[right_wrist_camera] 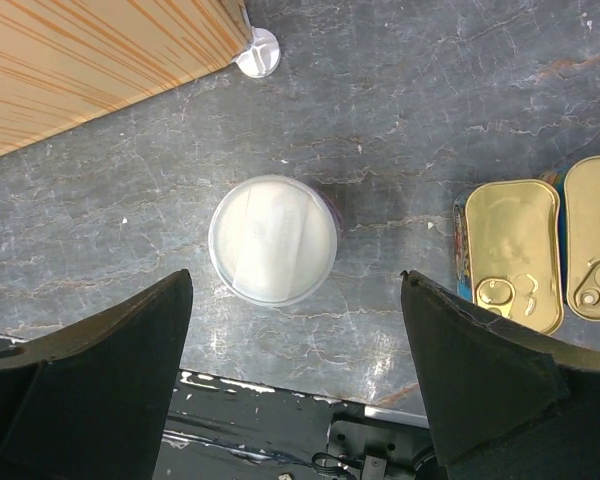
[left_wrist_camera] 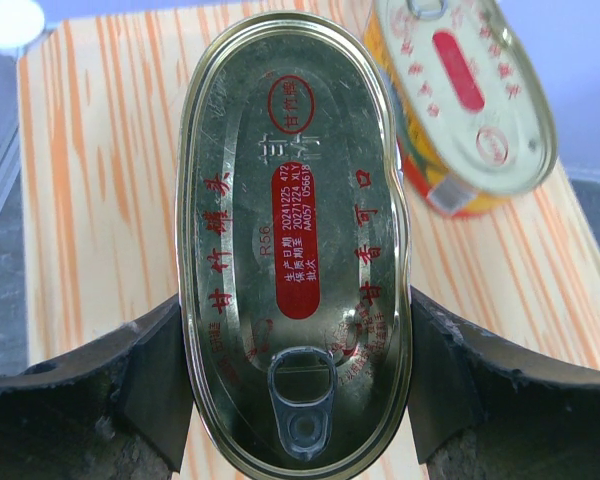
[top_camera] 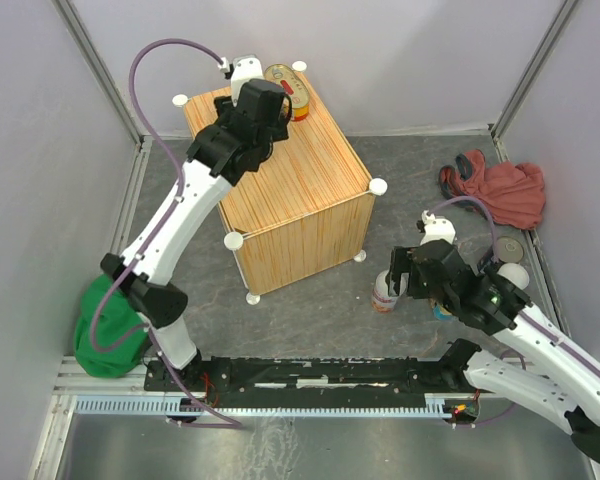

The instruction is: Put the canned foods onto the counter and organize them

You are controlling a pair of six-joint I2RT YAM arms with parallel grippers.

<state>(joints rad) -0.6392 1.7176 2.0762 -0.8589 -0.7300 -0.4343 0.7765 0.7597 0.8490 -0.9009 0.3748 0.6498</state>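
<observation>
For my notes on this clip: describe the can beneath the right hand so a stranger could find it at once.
Find the large light-wood-grain box on the grey table. Off its near right corner, under the open right hand, stands a tall round can. Its white lid sets it apart from the two flat rectangular gold tins beside it.

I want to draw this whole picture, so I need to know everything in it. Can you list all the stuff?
oval cans: two, gold with red labels; one held at the counter, one lying on its far corner
white-lidded cans: two; one on the grey table below the right fingers, one beside the right arm
rectangular cans: two, gold, side by side on the table
dark round can: one, near the red cloth
counter: one, light wood, white knobs
red cloth: one, far right
green cloth: one, near left
left fingers: black, shut on an oval can
right fingers: black, open
</observation>
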